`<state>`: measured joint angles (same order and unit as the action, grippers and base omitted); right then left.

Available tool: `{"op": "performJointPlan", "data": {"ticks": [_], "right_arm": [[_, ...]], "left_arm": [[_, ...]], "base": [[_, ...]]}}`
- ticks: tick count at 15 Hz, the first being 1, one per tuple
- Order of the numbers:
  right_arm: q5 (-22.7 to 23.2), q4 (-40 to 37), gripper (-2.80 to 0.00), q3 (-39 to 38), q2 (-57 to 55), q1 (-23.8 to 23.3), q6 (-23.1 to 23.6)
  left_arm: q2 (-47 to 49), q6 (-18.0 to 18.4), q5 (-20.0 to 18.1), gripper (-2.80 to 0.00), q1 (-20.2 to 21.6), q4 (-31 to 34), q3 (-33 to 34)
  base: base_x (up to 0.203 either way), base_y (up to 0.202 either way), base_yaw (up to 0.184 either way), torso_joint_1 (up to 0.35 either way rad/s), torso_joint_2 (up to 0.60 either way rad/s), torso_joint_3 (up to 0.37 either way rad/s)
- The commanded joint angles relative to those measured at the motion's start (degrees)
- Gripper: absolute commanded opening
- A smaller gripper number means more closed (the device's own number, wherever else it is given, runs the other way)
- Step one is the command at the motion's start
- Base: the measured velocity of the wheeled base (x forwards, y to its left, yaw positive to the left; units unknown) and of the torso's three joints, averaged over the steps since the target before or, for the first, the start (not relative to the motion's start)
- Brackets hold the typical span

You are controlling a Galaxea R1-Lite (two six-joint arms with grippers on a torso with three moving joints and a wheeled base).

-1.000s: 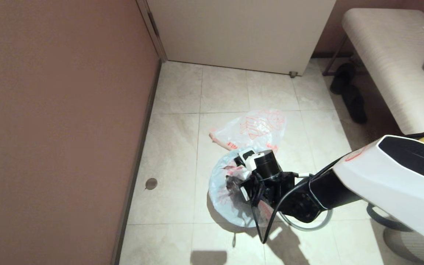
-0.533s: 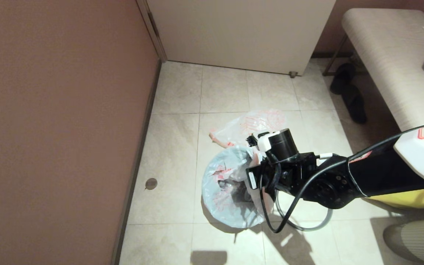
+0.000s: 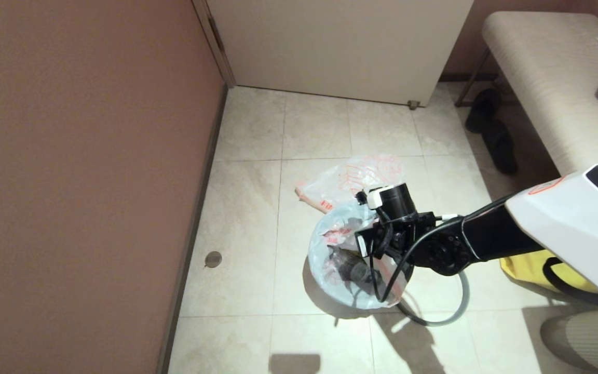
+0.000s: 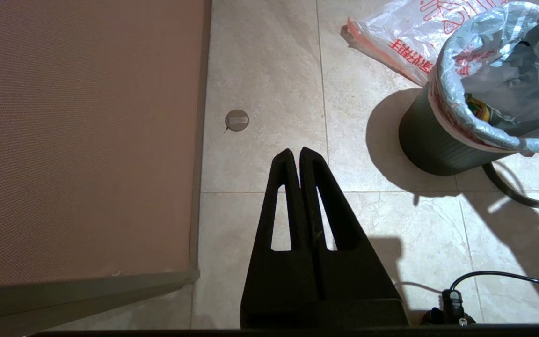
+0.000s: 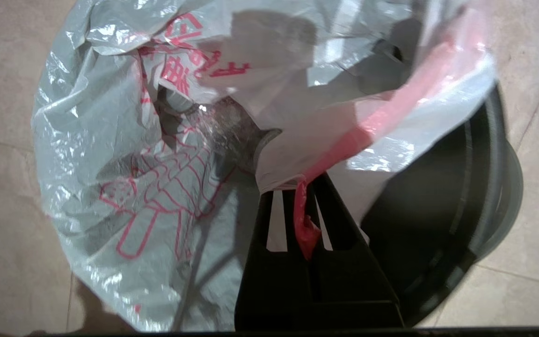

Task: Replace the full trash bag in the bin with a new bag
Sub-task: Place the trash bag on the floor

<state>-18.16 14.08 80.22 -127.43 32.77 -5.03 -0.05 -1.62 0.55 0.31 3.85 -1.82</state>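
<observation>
Right gripper [image 5: 300, 187] pinching the red edge of the full trash bag [image 5: 124, 154], seated in the bin [image 5: 461, 220].
Head view: lined bin at 6 o'clock of the flat new bag [image 3: 356, 179], under the right wrist. Left wrist view: left gripper [image 4: 294, 152] pressed together, idle, well apart from the bin. Right wrist view: pinched edge straight ahead of the fingertips; right arm nearer.

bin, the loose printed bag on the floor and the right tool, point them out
bin [image 4: 431, 142]: left wrist view, its dark outer wall.
loose printed bag [image 3: 361, 176]: head view, its printed middle, on the floor beyond the bin.
right tool [image 5: 303, 194]: right wrist view, between its fingertips.
</observation>
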Motion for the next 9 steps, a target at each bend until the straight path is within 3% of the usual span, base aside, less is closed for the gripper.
{"op": "performJointPlan", "data": {"ticks": [1, 5, 9], "right_arm": [[0.15, -0.09, -2.80, 6.05, -8.02, -0.19, 0.14], [0.71, -3.10, -2.80, 17.46, -18.30, 3.34, 1.75], [0.74, -7.72, -2.80, 30.68, -26.69, 3.69, 5.11]], "left_arm": [[0.05, -0.05, -0.02, -2.80, 0.04, 0.01, -0.03], [0.05, -0.05, 0.00, -2.80, 0.04, 0.01, -0.03], [0.05, -0.05, -0.02, -2.80, 0.04, 0.01, -0.03]], "base": [[0.000, 0.000, 0.000, 0.000, 0.00, 0.000], [0.000, 0.000, 0.000, 0.000, 0.00, 0.000], [0.000, 0.000, 0.000, 0.000, 0.00, 0.000]]}}
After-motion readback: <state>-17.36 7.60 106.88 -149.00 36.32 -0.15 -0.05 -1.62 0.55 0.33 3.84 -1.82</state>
